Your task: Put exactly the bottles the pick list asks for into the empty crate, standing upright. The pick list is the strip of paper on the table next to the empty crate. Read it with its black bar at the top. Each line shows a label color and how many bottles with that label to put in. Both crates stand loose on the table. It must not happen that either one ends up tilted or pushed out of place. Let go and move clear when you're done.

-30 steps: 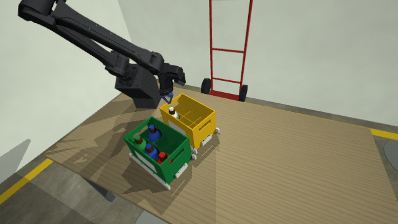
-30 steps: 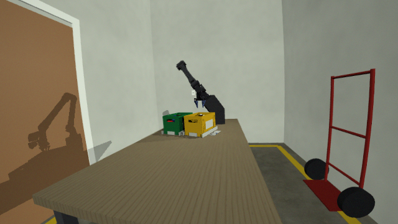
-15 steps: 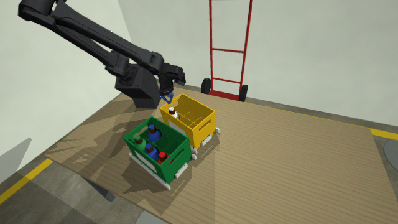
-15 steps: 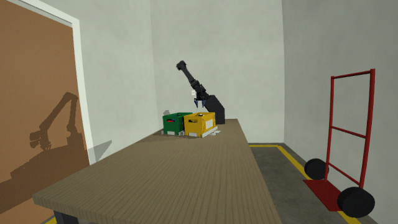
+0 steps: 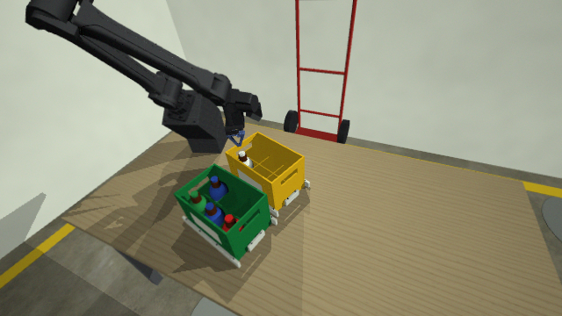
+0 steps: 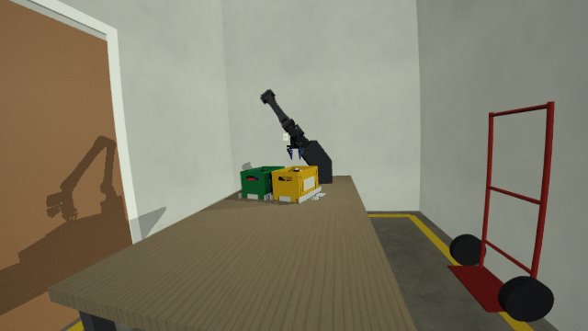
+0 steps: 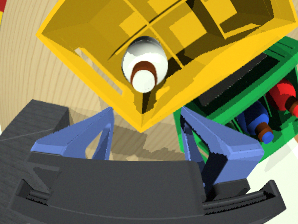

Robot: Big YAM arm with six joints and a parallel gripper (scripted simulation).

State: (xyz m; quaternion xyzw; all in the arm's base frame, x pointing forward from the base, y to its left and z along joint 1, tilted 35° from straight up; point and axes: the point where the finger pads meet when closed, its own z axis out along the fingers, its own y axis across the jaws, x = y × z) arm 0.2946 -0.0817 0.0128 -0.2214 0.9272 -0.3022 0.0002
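Overhead, pincer [image 5: 237, 139] half-open, empty.

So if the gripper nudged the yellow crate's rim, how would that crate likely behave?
It would probably slide rather than hold: the yellow crate stands loose on the table. It is likely light, holding only one white bottle. The green crate beside it may block movement that way.

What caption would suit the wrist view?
Open blue fingers hover above a yellow crate holding one white bottle, green crate alongside.
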